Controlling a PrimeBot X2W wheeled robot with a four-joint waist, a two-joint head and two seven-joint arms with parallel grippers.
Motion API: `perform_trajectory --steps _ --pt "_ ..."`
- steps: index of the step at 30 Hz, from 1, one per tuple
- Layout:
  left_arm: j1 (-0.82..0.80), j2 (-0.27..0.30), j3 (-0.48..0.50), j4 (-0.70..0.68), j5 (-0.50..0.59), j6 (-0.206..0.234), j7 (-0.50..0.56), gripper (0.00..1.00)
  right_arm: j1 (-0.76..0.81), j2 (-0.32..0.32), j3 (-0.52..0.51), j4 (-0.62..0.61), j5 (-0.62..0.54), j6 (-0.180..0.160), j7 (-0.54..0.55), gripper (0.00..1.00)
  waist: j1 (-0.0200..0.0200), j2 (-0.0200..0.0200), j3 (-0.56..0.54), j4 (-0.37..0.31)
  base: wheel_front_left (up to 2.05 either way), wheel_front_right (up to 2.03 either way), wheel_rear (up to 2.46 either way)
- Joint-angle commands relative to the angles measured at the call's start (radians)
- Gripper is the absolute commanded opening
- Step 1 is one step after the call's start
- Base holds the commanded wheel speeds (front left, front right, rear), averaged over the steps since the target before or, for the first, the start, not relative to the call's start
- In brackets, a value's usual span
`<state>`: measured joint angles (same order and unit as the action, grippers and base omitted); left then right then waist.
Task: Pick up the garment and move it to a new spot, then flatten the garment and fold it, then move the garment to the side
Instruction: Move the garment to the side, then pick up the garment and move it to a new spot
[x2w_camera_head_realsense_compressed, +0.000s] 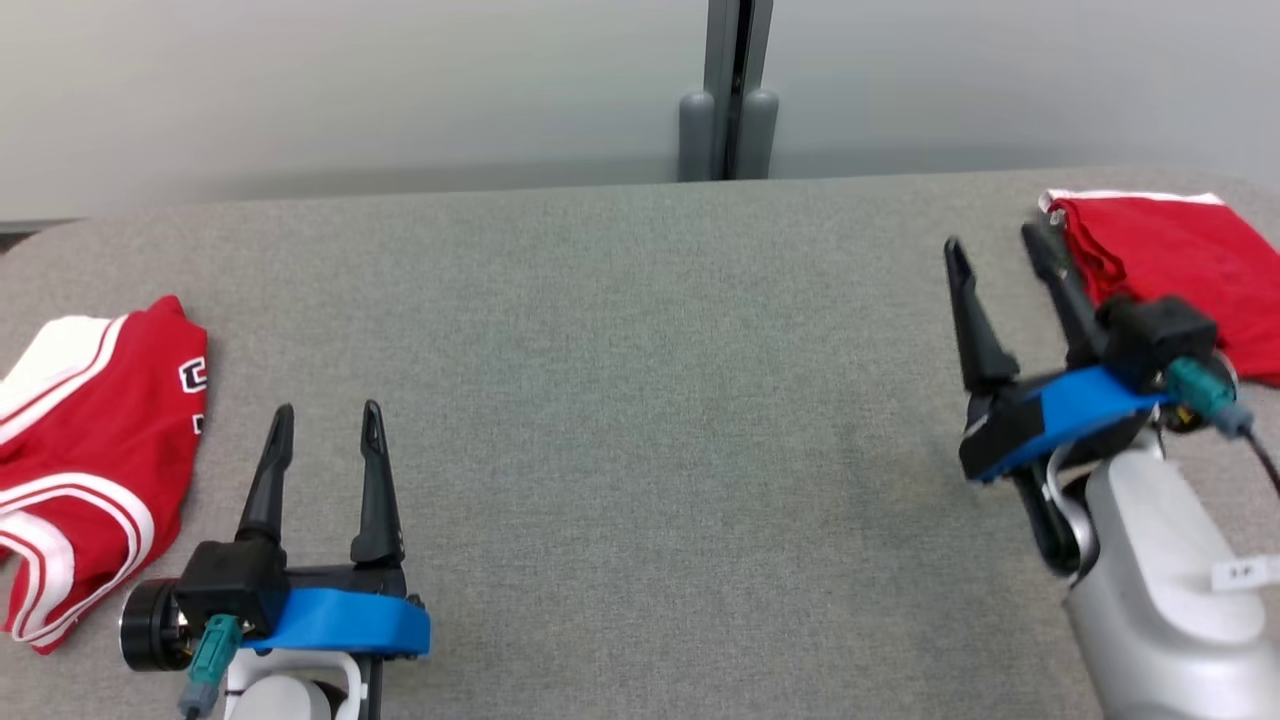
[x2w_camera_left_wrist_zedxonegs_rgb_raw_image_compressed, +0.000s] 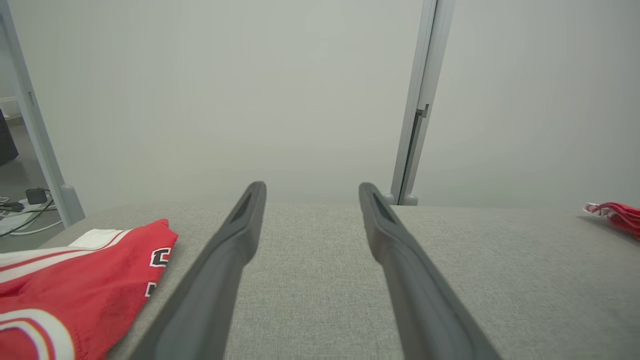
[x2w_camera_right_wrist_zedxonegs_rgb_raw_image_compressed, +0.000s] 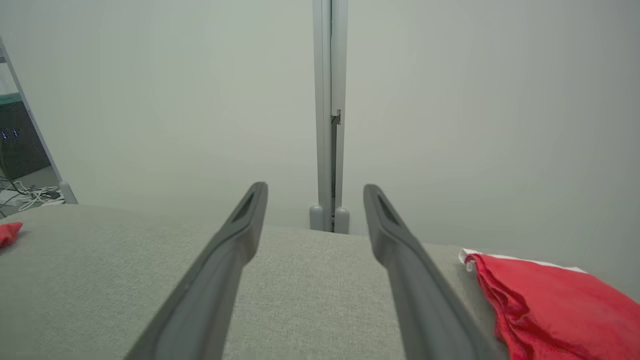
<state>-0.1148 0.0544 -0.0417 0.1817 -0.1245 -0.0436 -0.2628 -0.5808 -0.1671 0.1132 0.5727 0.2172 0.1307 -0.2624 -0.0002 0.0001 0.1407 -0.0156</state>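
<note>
A crumpled red jersey with white stripes (x2w_camera_head_realsense_compressed: 90, 450) lies at the left edge of the soft grey cloth table (x2w_camera_head_realsense_compressed: 640, 400). It has a bit of black and white lettering on it. Nothing is holding it.

Just to its right, on the near side, is the left gripper (x2w_camera_head_realsense_compressed: 328, 410). Its two long dark fingers point to the far side. They stand wide apart and hold nothing.

The middle of the table is bare grey cloth. Behind the table, a grey post (x2w_camera_head_realsense_compressed: 738, 90) stands against a pale wall.

The right gripper (x2w_camera_head_realsense_compressed: 994, 240) is over the right part of the table. Its jaws are wide too, with nothing between them.

Just beside it, at the far right, lies a flat, folded red garment with a white edge (x2w_camera_head_realsense_compressed: 1180, 270).
</note>
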Motion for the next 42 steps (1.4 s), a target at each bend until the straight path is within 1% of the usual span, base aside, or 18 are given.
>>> perform_trajectory --steps 1,4,9,12,19,23,29,42 --pt "0.015 -0.002 0.003 0.004 -0.007 0.005 -0.003 1.0 0.053 0.006 0.002 -0.029 0.002 0.0 -0.003 1.0 0.0002 -0.0001 -0.022 -0.006 0.0 0.0 0.0" --pt "0.037 -0.002 0.006 0.009 -0.008 0.006 -0.003 1.0 0.128 0.02 0.001 -0.074 0.002 0.0 -0.003 1.0 0.0002 -0.0001 -0.048 -0.008 0.0 0.0 0.0" --pt "0.063 -0.002 0.005 0.015 -0.008 0.002 -0.003 1.0 0.25 0.05 -0.039 -0.149 0.008 0.0 -0.003 1.0 0.0002 -0.0001 -0.08 -0.003 0.0 0.0 0.0" --pt "0.071 -0.003 0.006 0.014 -0.011 0.002 -0.003 1.0 0.317 0.064 -0.062 -0.208 -0.021 0.0 -0.002 1.0 0.0002 -0.0001 -0.088 0.001 0.0 0.0 0.0" --pt "0.082 -0.003 0.006 0.013 -0.012 0.001 -0.003 1.0 0.442 0.103 -0.116 -0.349 -0.049 0.0 0.044 1.0 0.0002 -0.0001 -0.091 0.016 0.0 0.0 0.0" --pt "0.088 -0.003 0.006 0.012 -0.009 0.006 -0.003 1.0 0.492 0.113 -0.137 -0.413 -0.059 0.0 0.07 1.0 0.0002 -0.0001 -0.094 0.023 0.0 0.0 0.0" --pt "0.092 -0.003 0.009 0.008 -0.005 0.01 -0.003 1.0 0.532 0.117 -0.157 -0.457 -0.061 0.0 0.094 1.0 0.0002 -0.0001 -0.095 0.031 0.0 0.0 0.0" --pt "0.068 -0.004 0.009 0.009 0.001 0.011 -0.003 1.0 0.548 0.117 -0.169 -0.472 -0.048 0.0 0.107 1.0 0.0002 -0.0001 -0.084 0.055 0.0 0.0 0.0"
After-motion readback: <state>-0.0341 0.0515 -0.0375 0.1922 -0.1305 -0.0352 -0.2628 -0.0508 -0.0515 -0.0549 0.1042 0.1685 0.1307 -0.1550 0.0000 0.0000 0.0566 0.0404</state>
